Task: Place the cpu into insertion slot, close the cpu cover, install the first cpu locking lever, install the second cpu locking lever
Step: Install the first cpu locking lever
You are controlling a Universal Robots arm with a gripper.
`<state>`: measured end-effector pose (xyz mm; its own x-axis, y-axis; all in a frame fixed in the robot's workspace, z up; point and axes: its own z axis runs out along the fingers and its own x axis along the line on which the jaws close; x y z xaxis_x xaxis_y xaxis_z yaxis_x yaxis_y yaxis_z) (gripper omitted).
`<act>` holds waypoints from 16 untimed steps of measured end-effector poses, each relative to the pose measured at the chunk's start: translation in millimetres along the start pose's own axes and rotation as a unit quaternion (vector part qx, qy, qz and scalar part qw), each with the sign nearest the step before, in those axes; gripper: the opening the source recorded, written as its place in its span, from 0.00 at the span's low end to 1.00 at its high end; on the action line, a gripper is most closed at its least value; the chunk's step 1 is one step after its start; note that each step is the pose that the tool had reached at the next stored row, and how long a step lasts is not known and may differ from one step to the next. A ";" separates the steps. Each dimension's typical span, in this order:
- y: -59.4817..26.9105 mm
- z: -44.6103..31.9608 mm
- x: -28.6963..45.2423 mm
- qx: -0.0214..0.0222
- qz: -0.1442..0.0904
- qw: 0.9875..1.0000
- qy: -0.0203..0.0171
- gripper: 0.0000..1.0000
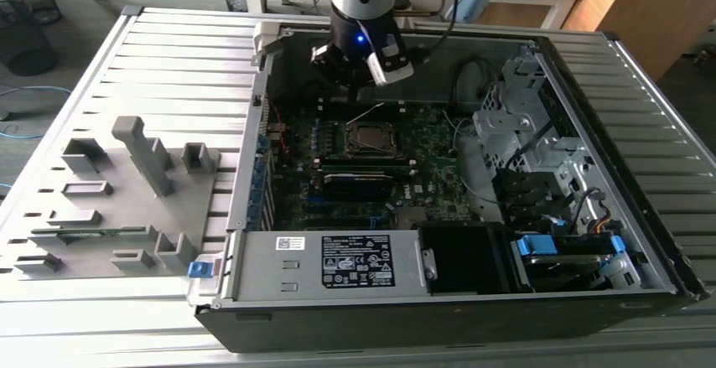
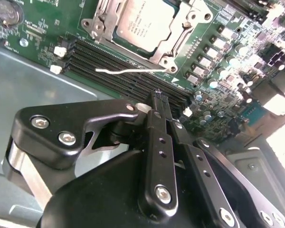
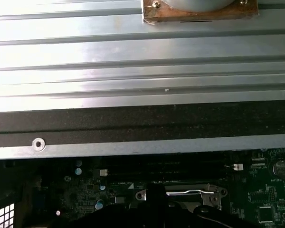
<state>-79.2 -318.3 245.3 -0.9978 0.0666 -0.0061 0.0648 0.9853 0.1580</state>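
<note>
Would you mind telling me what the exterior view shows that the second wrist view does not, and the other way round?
The exterior view adds the whole open computer case, its power supply and the grey fixture tray on the exterior view's left. The second wrist view adds the coin battery and the memory slots near the claw. Both show the cpu, framed by the cpu cover.

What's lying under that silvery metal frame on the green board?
The cpu lies under the cpu cover, its grey top showing through the window. Its edges and the socket beneath are covered.
</note>
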 end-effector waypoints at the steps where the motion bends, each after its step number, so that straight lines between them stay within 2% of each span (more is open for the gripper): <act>1: 0.0 0.1 -0.1 0.000 0.005 1.000 -0.001 0.11; 16: -0.1 0.9 -0.3 0.000 0.009 1.000 -0.002 0.11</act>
<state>-78.9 -318.2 244.4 -0.9963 0.0855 -0.0062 0.0834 0.9839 0.1583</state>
